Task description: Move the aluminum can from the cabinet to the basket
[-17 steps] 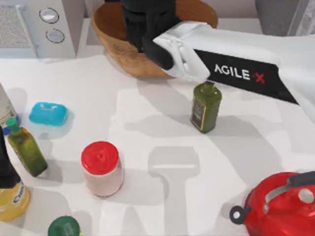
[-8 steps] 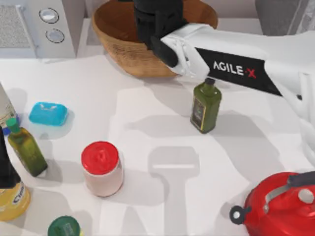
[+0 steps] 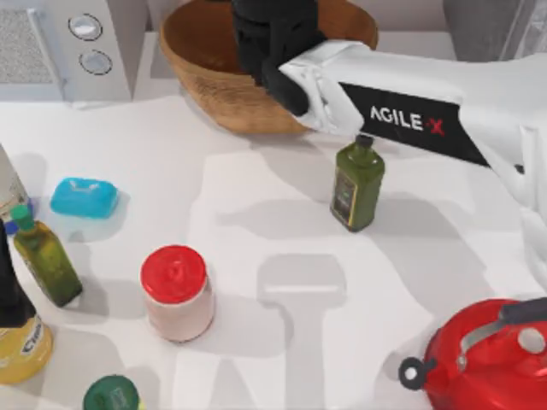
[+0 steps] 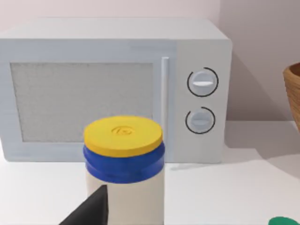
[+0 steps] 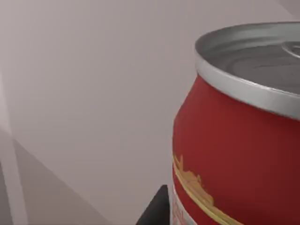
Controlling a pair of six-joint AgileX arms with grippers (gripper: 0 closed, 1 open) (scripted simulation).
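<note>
The right hand hangs over the basket at the far edge of the tabletop. In the right wrist view the aluminum can (red side, silver rim) sits right against a dark fingertip; whether the hand is clenched on it I cannot tell. A green bottle stands just beside the arm. The left hand is parked near a yellow-lidded jar, facing the microwave.
</note>
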